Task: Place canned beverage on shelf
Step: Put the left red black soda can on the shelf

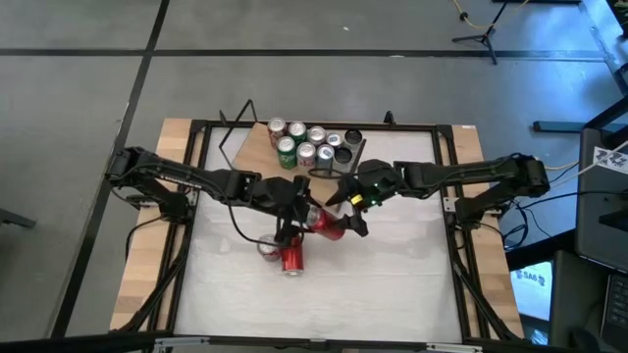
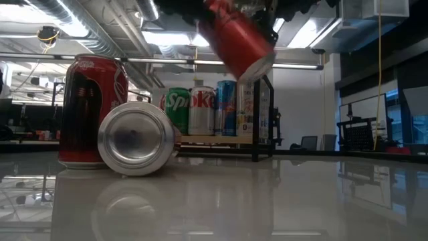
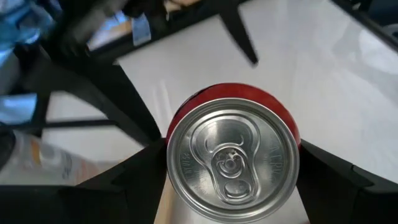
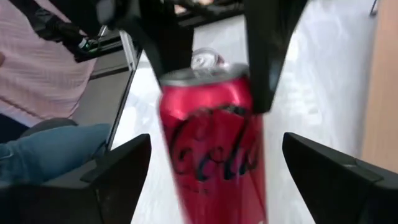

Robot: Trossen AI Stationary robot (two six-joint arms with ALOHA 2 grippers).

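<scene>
A red cola can (image 1: 326, 226) hangs tilted above the table's middle. My left gripper (image 1: 306, 218) is shut on it, and the can's silver top (image 3: 233, 158) faces the left wrist camera. My right gripper (image 1: 345, 216) is open; its fingers (image 4: 118, 168) stand on either side of the can (image 4: 214, 149) without touching it. In the low view the can (image 2: 237, 40) is clear of the table, its base end lowest. The shelf (image 1: 257, 147), a light-brown board on black wire supports, stands at the far middle and bears several cans (image 1: 309, 142). My left gripper pinches the can between its two fingers (image 3: 146, 174), on opposite sides of the wall just below the top rim (image 3: 171, 134). The fingers come from the can's top end and lie along it. The can is lifted clear and tilted, its base (image 2: 262, 65) pointing down.
A red can (image 2: 90, 110) stands on the table near the front, and another can (image 2: 137, 138) lies on its side beside it; in the high view the lying can (image 1: 292, 258) is just below the grippers. A seated person (image 4: 37, 68) is at the table's near side.
</scene>
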